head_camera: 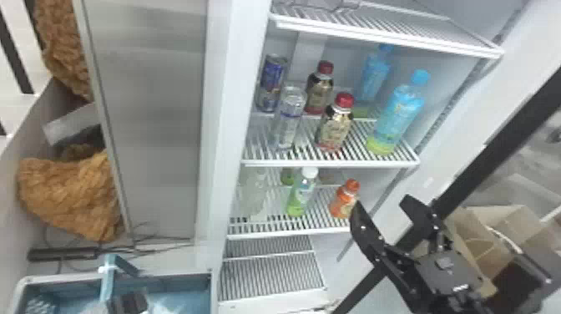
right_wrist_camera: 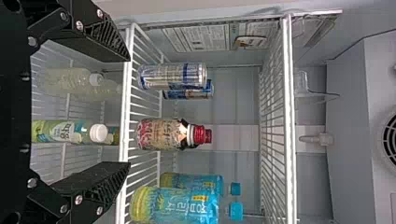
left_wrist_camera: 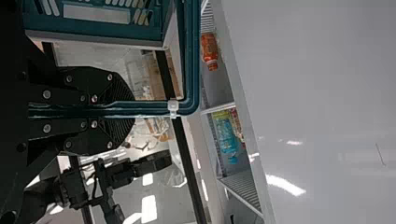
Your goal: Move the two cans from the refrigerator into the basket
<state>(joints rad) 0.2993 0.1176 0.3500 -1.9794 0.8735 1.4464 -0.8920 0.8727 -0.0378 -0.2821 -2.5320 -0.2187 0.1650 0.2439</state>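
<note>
Standing on shelf [head_camera: 334, 164], two cans [head_camera: 288, 119]

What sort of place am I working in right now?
Probably a lab or workroom rather than a home kitchen, though I can't be sure: a white refrigerator with wire shelves of plastic drink bottles, near a brown cardboard box and a crumpled brown bundle.

Right gripper [head_camera: 380, 202]: raised and tilted, its open end pointed up and leftward in the head view
Right fingers [right_wrist_camera: 88, 186]: spread wide, one on each side of the claw's mouth
Right palm [head_camera: 448, 271]: seen behind the claw's fingers
Left gripper [head_camera: 127, 302]: seen at the bottom edge, lower than the right claw and well apart from it
Left fingers [left_wrist_camera: 109, 133]: clamped nearly together in front of their claw's base
</note>
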